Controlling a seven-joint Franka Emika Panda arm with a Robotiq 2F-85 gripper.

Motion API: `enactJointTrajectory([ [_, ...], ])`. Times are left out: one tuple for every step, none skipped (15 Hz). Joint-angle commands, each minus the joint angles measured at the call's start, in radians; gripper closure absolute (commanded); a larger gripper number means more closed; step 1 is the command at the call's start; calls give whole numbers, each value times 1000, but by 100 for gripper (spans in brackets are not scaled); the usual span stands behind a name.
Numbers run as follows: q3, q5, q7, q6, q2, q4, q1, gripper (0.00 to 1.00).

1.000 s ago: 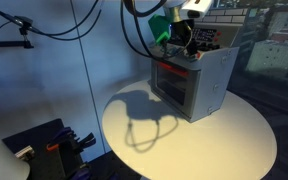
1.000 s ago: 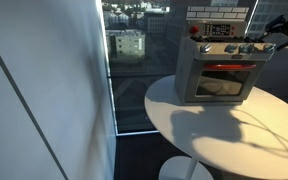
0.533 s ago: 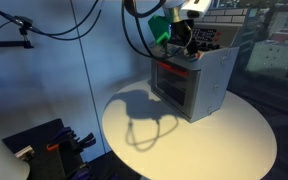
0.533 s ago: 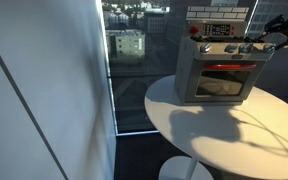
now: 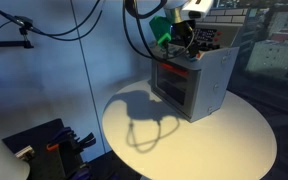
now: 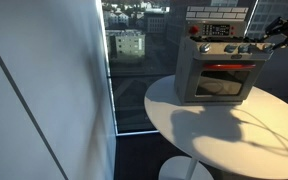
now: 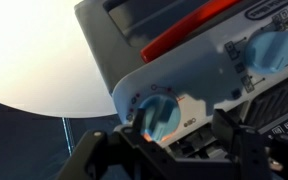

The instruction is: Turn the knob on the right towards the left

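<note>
A grey toy oven (image 6: 216, 80) stands on a round white table (image 6: 224, 140); it also shows in an exterior view (image 5: 192, 85). The rightmost light-blue knob (image 7: 159, 112) fills the middle of the wrist view; in an exterior view it is a small dot (image 6: 256, 47) at the strip's right end. My gripper (image 7: 171, 140) is right at this knob, with one black finger (image 7: 109, 152) at its edge and the other finger (image 7: 239, 140) standing apart from it. The jaws look open around the knob. The gripper also shows in both exterior views (image 6: 268, 40) (image 5: 187, 45).
Another light-blue knob (image 7: 269, 48) sits further along the control strip. The oven's red door bar (image 7: 189, 27) lies above it in the wrist view. A window with a city view (image 6: 134, 45) is behind the table. Black cables (image 5: 134, 30) hang from the arm.
</note>
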Motion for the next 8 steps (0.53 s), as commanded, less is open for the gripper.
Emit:
enactJointTrajectory([
  [10, 46, -43, 9, -1, 11, -9, 46],
  [10, 49, -46, 8, -2, 9, -12, 50],
  [11, 52, -46, 8, -2, 9, -13, 47],
  [11, 55, -47, 8, -2, 9, -14, 53],
  [10, 57, -47, 7, -1, 10, -15, 56],
  [10, 59, -47, 8, -2, 9, -16, 67],
  [10, 60, -48, 9, -3, 8, -16, 65],
  [10, 60, -48, 10, -5, 6, -17, 75],
])
